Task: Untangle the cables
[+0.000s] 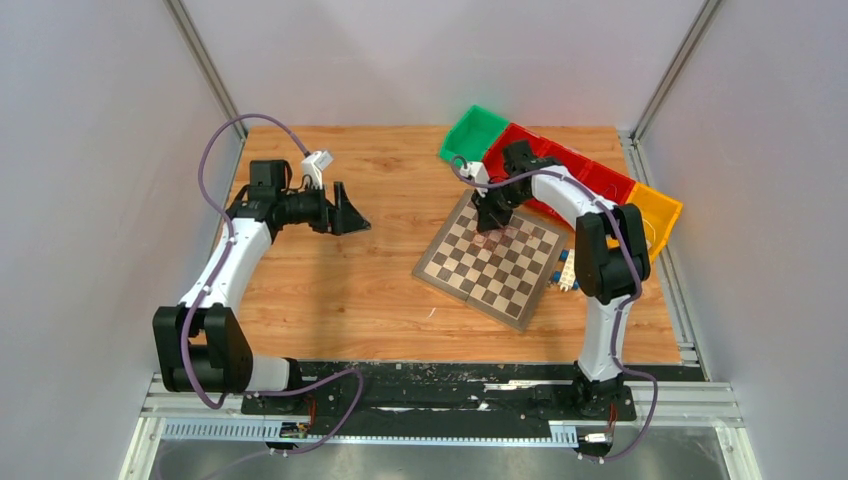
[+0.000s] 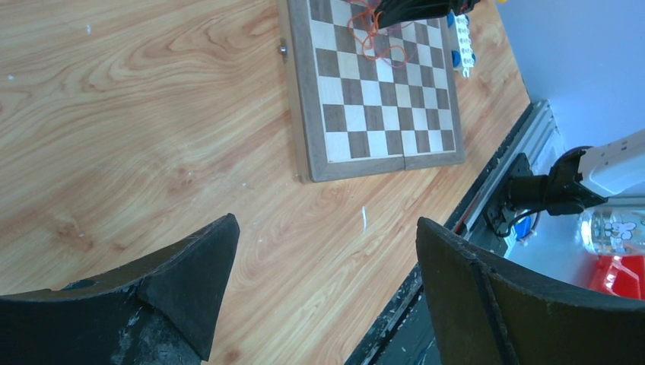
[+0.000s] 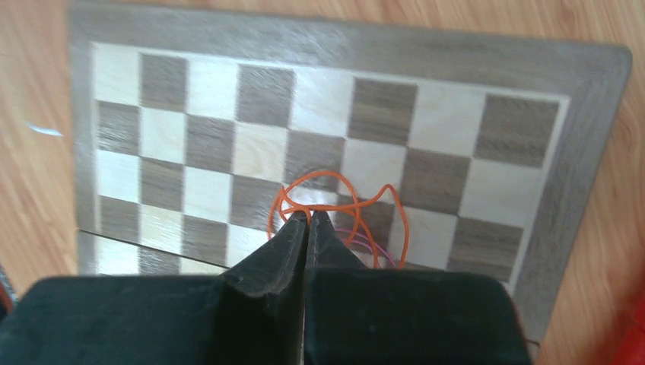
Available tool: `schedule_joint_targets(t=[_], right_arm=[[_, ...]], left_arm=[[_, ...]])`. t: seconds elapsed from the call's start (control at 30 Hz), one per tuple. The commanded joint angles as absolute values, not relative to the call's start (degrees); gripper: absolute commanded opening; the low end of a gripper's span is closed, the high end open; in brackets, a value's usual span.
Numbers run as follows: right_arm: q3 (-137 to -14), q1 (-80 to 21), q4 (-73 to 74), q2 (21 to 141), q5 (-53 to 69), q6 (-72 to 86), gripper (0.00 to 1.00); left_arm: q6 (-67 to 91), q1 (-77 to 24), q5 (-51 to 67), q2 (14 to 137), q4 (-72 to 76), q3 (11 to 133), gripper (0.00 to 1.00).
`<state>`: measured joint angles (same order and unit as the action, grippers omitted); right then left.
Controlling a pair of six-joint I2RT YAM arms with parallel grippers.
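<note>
As the cables (image 3: 340, 213) are thin, limp, light, we pinch one orange loop in closed right fingers (image 3: 289, 243); left fingers (image 2: 190, 274) spread wide, empty; they should take another strand.

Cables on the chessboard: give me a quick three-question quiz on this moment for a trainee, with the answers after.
1. True or false: the left gripper is shut on the cables.
2. Multiple choice: the right gripper is A) wide open, B) shut on the cables, C) out of view.
3. Fill in: the cables lie on the ____.
Key: 1 false, it is open and holds nothing; 2 B; 3 chessboard.
</note>
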<state>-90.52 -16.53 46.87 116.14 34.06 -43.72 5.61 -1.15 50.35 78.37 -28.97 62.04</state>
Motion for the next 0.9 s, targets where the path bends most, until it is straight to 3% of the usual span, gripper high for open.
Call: schedule_joint_targets(t=[0.0, 0.33, 0.63, 0.87], right_arm=[[-92.91, -19.99, 46.20, 109.54, 45.86, -41.34, 0.00], [-95.79, -30.90, 43.78, 106.48, 53.73, -30.45, 0.00], [-100.89, -33.80, 37.85, 107.97, 58.28, -18.59, 0.00], [-101.90, -35.42, 34.31, 107.18, 62.69, -12.19, 0.00]], left_arm=[[2.87, -1.68, 54.77, 75.12, -26.78, 60.55, 0.93], [5.59, -9.70, 57.25, 74.22, -15.14, 54.03, 0.92], [10.67, -16.20, 56.00, 72.97, 3.23, 44.74, 0.92], [15.86, -16.58, 50.72, 73.24, 10.20, 44.09, 0.78]])
